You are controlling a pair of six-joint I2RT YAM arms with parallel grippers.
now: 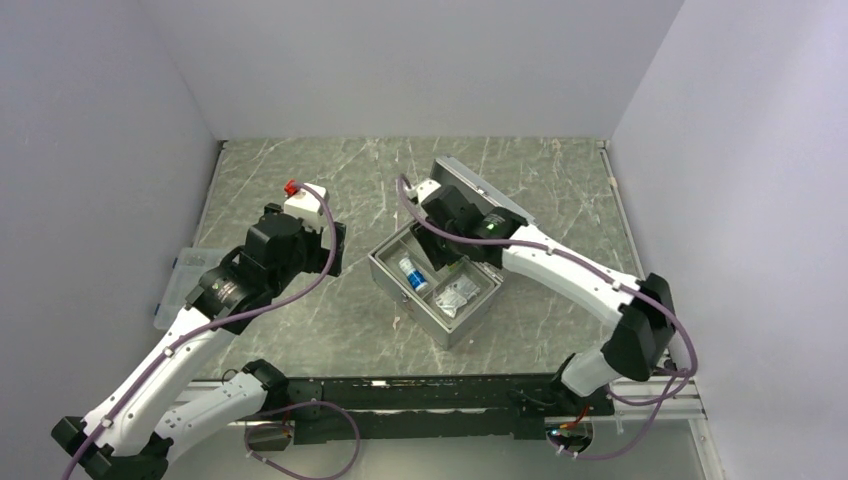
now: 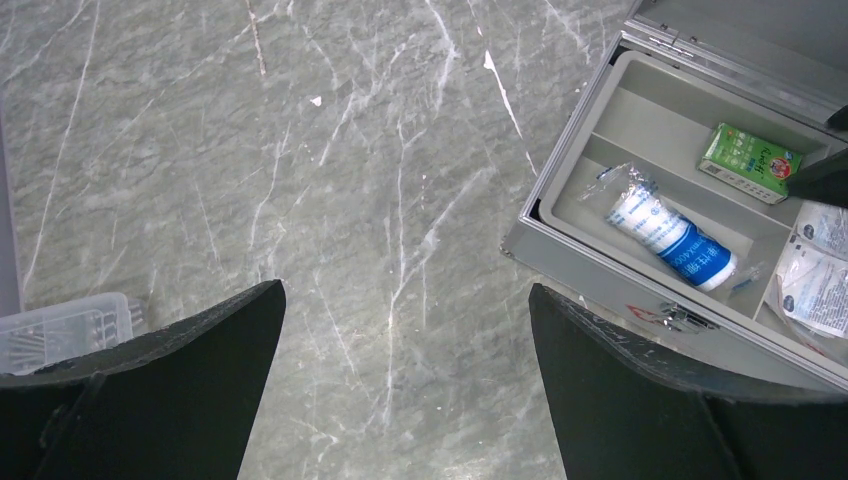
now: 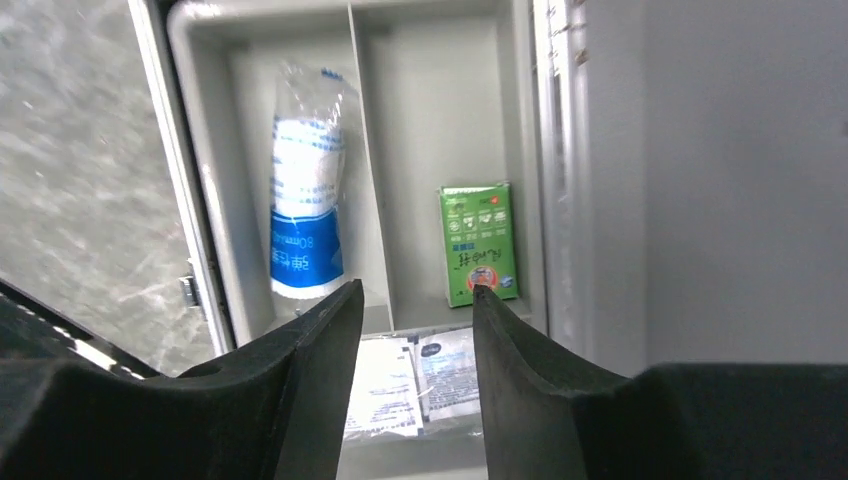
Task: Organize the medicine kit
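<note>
Green box [image 3: 478, 243] flat in lid-side compartment of medicine kit [image 1: 465, 325] | right gripper [image 3: 415, 295] jaws parted, empty, just above it | left gripper [image 2: 405, 295] wide open, idle | advice: rise straight, clear divider [image 3: 365, 150].

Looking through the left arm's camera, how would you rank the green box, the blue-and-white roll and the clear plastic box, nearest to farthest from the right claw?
1. The green box: in the back compartment of the medicine kit, right beside the right gripper.
2. The blue-and-white roll: in the next compartment, toward the kit's front.
3. The clear plastic box: out on the table, far off on the other side.
</note>
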